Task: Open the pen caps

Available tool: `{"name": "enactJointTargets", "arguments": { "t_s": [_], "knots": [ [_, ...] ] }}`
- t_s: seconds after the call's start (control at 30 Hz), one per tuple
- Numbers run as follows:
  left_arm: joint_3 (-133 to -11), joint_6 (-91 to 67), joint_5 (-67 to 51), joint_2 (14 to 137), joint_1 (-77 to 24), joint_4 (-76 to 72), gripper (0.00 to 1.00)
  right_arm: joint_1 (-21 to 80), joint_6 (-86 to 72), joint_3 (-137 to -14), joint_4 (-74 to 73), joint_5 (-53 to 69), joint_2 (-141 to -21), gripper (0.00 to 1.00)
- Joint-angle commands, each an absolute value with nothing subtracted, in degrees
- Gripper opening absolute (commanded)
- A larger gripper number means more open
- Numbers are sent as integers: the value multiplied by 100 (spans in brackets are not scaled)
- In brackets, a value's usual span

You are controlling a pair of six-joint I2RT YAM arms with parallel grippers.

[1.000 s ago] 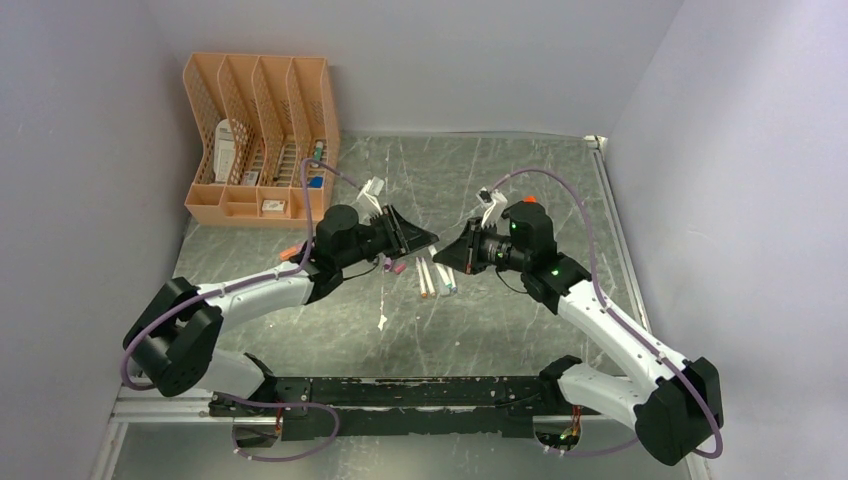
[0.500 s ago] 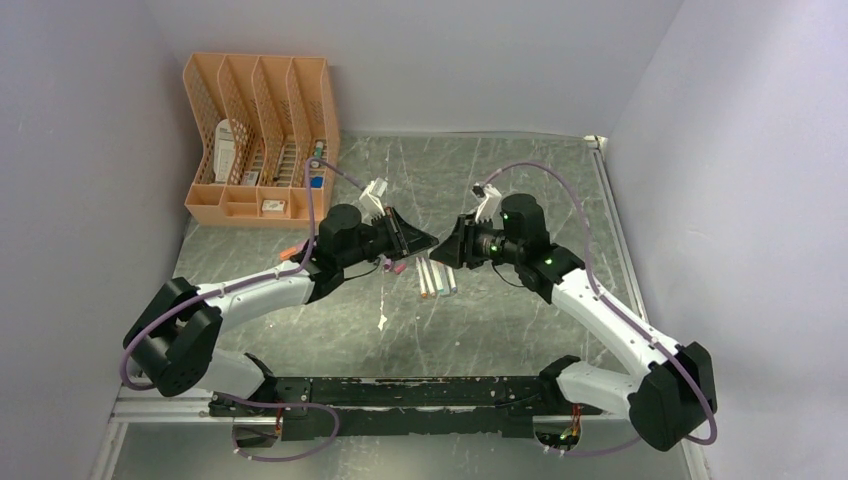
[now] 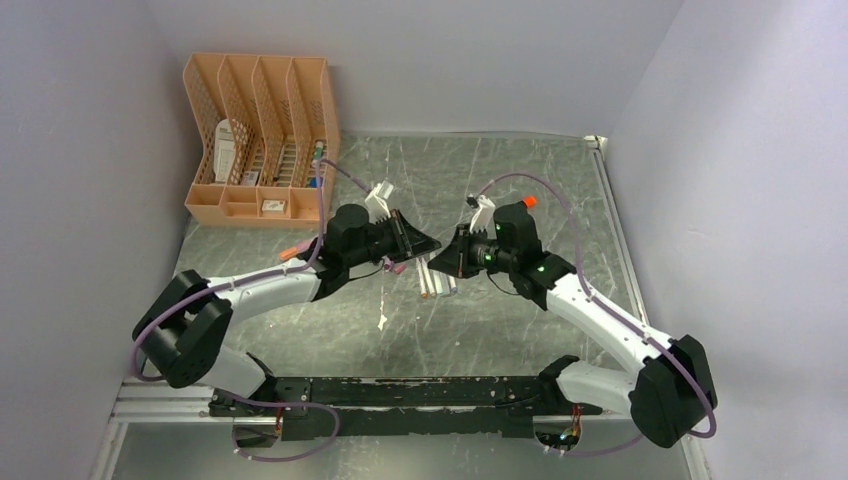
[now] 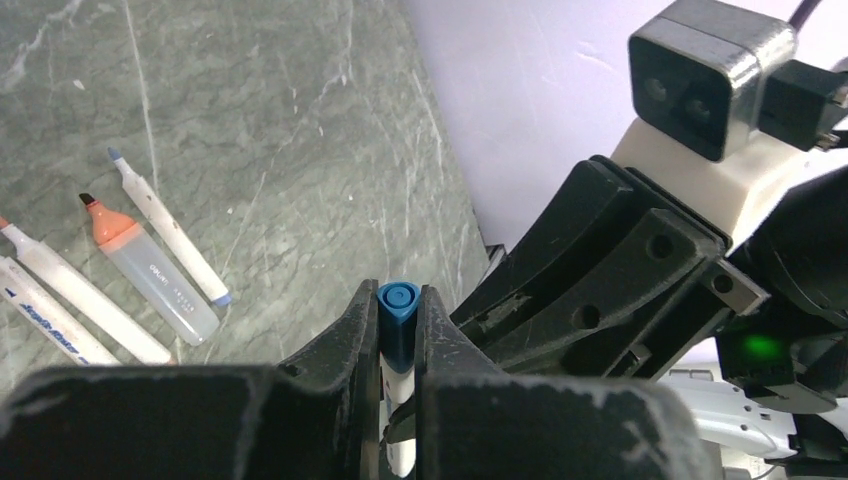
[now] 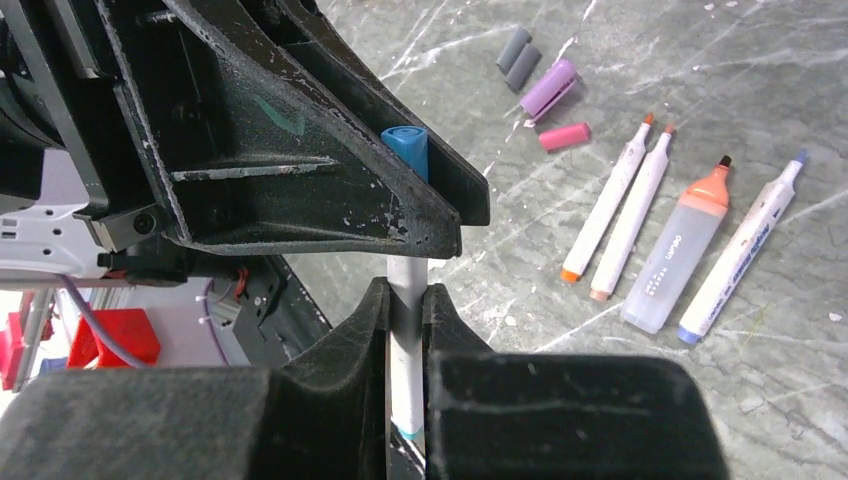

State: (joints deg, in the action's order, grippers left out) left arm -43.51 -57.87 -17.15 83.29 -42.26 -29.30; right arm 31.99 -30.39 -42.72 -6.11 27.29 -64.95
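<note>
At the bottom of the right wrist view, the pen barrel is clamped in the jaws of the right gripper, seemingly as an anchor. Just above it, the blue cap is pinched by the left gripper, set opposite for a straight pull. Farther off, at upper right, loose pen caps are laid beside uncapped pens on the table.
</note>
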Motion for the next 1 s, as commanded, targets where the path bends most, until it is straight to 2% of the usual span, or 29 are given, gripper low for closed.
{"name": "enactJointTargets", "arguments": {
  "t_s": [0.0,0.27,0.47,0.67,0.83,0.97],
  "knots": [
    [-4887,-5502,-1394,8440,-4141,-2995,7,3481,-3331,-3920,-650,2803,-6138,0],
    [-5656,-5096,-1595,8910,-2796,-3055,7,4657,-4158,-3214,-992,2085,-5250,0],
    [-6527,-4721,-2019,9178,-2190,-2077,7,4916,-4307,-3215,-1636,1408,-4732,0],
    [-5767,-4300,-2045,8377,-2197,-750,8,4476,-3389,-4193,-2872,-226,-5905,0],
    [-5146,-3923,-1748,7572,-2197,242,9,3297,-2640,-4288,-2403,-118,-6879,0],
    [-4998,-3688,-1483,7190,-2197,805,9,2858,-2280,-4416,-1856,-3,-7734,0]
  ]
}}
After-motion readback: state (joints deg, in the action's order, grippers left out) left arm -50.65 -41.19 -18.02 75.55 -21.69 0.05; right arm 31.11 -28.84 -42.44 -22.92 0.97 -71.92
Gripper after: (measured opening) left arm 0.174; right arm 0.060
